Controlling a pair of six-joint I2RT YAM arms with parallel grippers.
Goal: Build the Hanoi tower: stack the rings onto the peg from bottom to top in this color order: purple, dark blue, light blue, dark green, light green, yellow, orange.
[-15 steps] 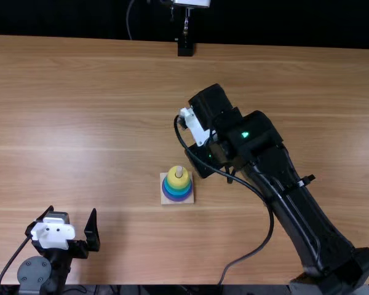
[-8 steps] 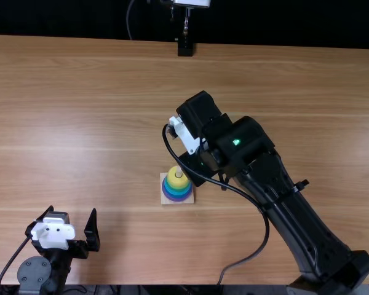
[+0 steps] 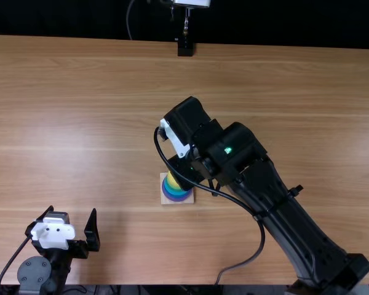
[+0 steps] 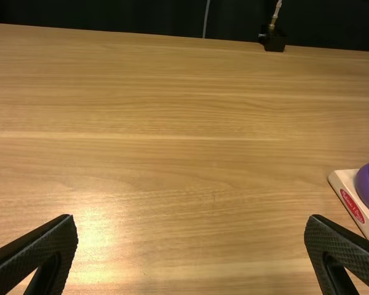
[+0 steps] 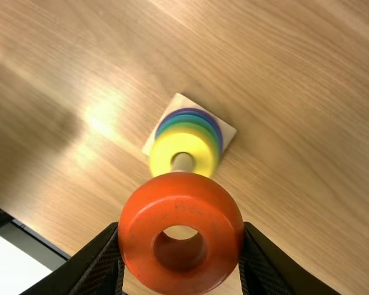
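Near the table's middle, the wooden base (image 3: 165, 200) holds the stacked rings (image 3: 176, 192), partly covered by my right gripper (image 3: 183, 172). In the right wrist view the yellow ring (image 5: 162, 152) tops the stack, with green, blue and purple edges below it and the wooden peg (image 5: 182, 162) rising through. My right gripper (image 5: 181, 239) is shut on the orange ring (image 5: 135, 212), held above the stack and just beside the peg's tip. At the lower left, my left gripper (image 3: 72, 230) stands open; in its wrist view the left gripper (image 4: 192, 216) has nothing between its fingers.
A black stand (image 3: 185, 48) is at the table's far edge. The right arm's cable (image 3: 258, 236) loops near the table's front edge. Bare wooden tabletop (image 3: 80, 123) lies left of the stack.
The right arm has moved left and slightly toward the near edge, and its gripper now covers part of the stack. The left arm has kept still.
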